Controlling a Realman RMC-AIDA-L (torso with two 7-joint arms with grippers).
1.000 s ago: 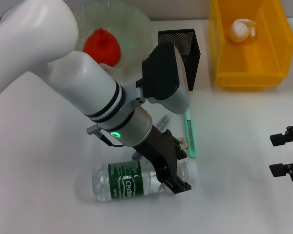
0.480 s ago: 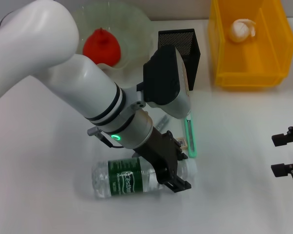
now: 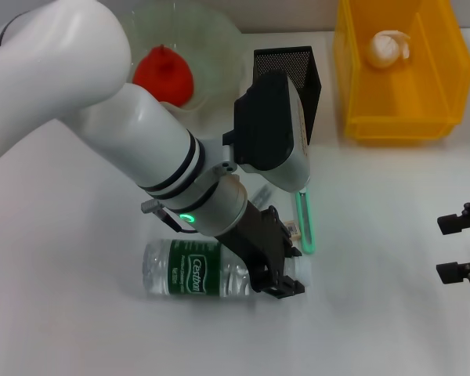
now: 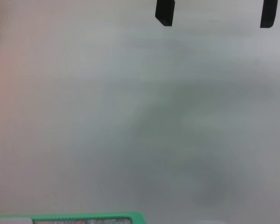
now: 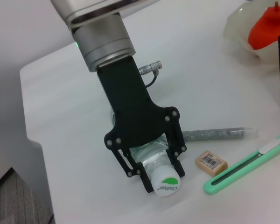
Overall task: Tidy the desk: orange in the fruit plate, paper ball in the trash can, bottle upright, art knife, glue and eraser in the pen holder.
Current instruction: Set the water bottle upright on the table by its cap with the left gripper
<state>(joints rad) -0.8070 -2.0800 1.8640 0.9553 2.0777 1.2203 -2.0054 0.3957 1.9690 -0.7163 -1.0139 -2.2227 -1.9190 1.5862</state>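
A clear bottle [image 3: 192, 270] with a green label lies on its side on the white table. My left gripper [image 3: 290, 271] is closing on its neck; the right wrist view shows the fingers [image 5: 127, 164] on either side of the neck behind the white cap [image 5: 167, 185]. The green art knife [image 3: 304, 223], the eraser [image 3: 292, 229] and the glue stick [image 5: 219, 134] lie just beyond the bottle. The orange [image 3: 163, 74] sits in the fruit plate [image 3: 211, 35]. The paper ball [image 3: 388, 48] lies in the yellow trash can [image 3: 399, 125]. My right gripper [image 3: 441, 248] is open at the right edge.
The black mesh pen holder [image 3: 290, 78] stands behind the knife, between the plate and the trash can. My left arm [image 3: 125, 141] covers much of the table's left and middle. The knife's edge [image 4: 84, 218] also shows in the left wrist view.
The left gripper has stayed in place at the bottle neck. The bottle has swung from tilted to level and rolled, so its label faces differently. The right arm has not moved.
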